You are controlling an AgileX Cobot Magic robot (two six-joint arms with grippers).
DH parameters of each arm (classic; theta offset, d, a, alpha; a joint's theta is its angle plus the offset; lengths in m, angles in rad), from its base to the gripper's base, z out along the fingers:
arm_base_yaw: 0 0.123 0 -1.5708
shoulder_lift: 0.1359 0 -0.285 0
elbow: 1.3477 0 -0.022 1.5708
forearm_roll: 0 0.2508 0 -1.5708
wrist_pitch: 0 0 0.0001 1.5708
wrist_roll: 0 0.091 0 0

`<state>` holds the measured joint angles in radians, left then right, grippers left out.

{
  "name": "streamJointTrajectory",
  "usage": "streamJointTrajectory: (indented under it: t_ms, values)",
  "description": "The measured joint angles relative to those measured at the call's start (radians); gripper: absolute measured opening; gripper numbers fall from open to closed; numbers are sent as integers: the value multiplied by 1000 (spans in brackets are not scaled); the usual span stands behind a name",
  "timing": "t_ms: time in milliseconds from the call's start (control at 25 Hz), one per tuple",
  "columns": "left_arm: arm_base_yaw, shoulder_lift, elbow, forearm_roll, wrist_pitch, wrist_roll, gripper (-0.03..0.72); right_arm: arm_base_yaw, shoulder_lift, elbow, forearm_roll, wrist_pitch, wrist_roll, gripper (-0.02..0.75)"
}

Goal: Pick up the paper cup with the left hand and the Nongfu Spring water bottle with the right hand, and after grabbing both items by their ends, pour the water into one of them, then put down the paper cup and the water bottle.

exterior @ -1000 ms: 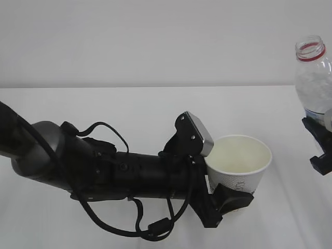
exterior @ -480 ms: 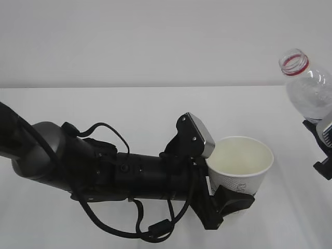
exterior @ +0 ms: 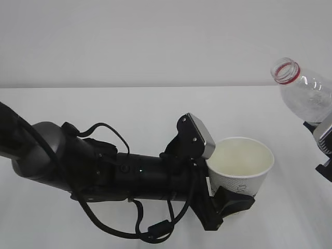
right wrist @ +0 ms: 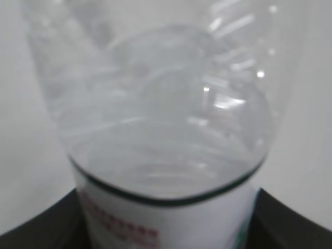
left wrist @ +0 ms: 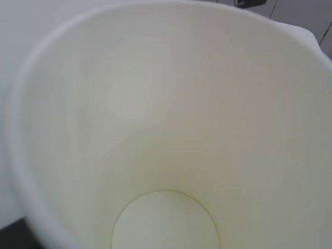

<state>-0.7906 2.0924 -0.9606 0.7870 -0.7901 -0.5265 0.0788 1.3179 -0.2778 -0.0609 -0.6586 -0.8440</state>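
Exterior view: the left claw (exterior: 228, 194) is clamped on the paper cup (exterior: 239, 166), gripping it low on its side wall, with one black finger (exterior: 234, 201) wrapped under the cup's near side and the grey-topped block just above and behind the rim. The cup stands upright in that grip with its mouth open upward, on or just over the white bench (exterior: 129, 109); which of the two cannot be told. The black arm with its looping cables stretches away to the left of the claw.

To the right of the left claw and well above the cup's rim, the Nongfu Spring water bottle (exterior: 306, 93) is held aloft at the frame's edge, tilted so that its uncapped mouth with the red neck ring leans toward the cup. The bottle's mouth is apart from the cup, up and to the right of it. Only part of the right claw (exterior: 324, 142) shows, black with a grey-white panel, below the bottle's clear shoulder.

Left wrist view: the cup's pale inside (left wrist: 171, 135) fills the picture, its round bottom directly ahead of the claw; whether any liquid lies in it cannot be told.

Right wrist view: the bottle (right wrist: 166, 114) rises straight out of the right claw, whose dark sides close on the red-and-white label at both lower corners. The clear upper body is blurred.
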Motion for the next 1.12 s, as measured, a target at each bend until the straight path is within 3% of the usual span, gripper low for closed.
streamJointTrajectory:
  t_ms: [1120]
  values:
    - [0,0,-47,14,38,-2,549,0,0,0,0,-37,-24,440]
